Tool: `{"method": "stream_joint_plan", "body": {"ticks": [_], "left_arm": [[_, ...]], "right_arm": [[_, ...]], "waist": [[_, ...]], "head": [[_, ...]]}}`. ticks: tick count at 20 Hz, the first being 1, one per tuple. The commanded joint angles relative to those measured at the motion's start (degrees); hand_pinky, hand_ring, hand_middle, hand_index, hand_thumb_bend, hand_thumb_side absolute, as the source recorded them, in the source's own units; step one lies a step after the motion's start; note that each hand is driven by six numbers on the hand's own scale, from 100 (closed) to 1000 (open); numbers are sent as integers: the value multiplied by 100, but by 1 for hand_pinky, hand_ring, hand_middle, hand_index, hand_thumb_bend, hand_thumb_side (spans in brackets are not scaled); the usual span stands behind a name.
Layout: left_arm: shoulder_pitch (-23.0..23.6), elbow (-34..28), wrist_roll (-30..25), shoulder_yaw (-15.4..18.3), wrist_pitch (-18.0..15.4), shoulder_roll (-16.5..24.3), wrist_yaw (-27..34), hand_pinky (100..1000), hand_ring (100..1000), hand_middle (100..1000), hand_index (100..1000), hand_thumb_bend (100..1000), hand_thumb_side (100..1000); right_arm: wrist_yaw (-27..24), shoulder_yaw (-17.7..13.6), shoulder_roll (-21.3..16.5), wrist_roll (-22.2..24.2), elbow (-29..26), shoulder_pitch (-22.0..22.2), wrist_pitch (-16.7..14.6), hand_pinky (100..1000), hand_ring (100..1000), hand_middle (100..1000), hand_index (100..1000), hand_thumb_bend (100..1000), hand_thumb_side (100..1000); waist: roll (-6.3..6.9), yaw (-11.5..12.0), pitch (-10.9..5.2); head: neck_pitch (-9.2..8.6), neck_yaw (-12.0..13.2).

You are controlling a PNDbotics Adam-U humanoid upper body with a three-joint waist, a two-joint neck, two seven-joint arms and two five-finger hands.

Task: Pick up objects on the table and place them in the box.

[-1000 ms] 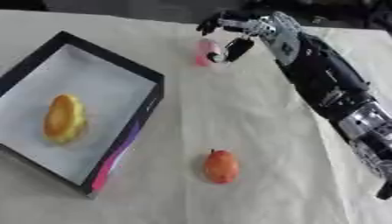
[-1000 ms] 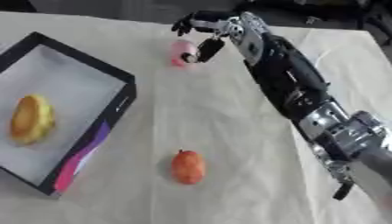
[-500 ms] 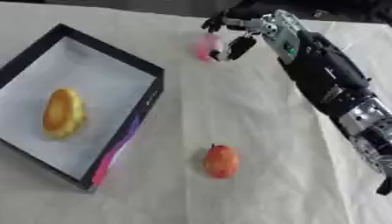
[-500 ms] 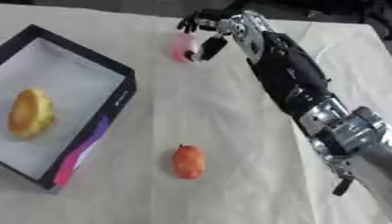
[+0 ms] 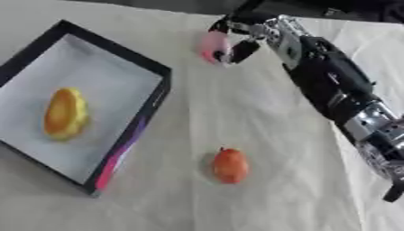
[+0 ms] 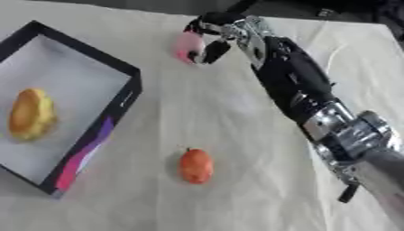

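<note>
One right hand [image 5: 251,37], fingers [image 5: 241,50] curled around pink object [image 5: 211,46]

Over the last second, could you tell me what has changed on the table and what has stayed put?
The right hand has closed in on the pink object at the far side of the cloth: its fingers now curl around it, where a second ago they were spread beside it. The pink object itself has not clearly shifted. The orange fruit on the cloth, the box and the yellow bun inside it stayed put.
</note>
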Motion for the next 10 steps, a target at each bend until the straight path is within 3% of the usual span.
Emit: {"method": "stream_joint_plan", "body": {"ticks": [1,5,10], "left_arm": [[-36,-84,-18,17,0,83,-14,867,723,776,886,100,755],[-26,-90,-17,22,-15,80,-45,868,722,777,886,100,754],[6,-86,0,36,-12,78,-63,870,722,777,886,100,755]], "right_arm": [[69,-72,-82,-127,12,-119,101,864,748,555,752,106,339],[93,-75,-134,-270,-14,-114,233,837,701,505,694,100,334],[-109,-70,-234,-488,-204,-51,199,828,686,485,628,100,228]], "waist": [[-43,-1,-13],[-49,-21,-32],[-46,-49,-75]], "head": [[22,-32],[46,-29],[90,-10]]}}
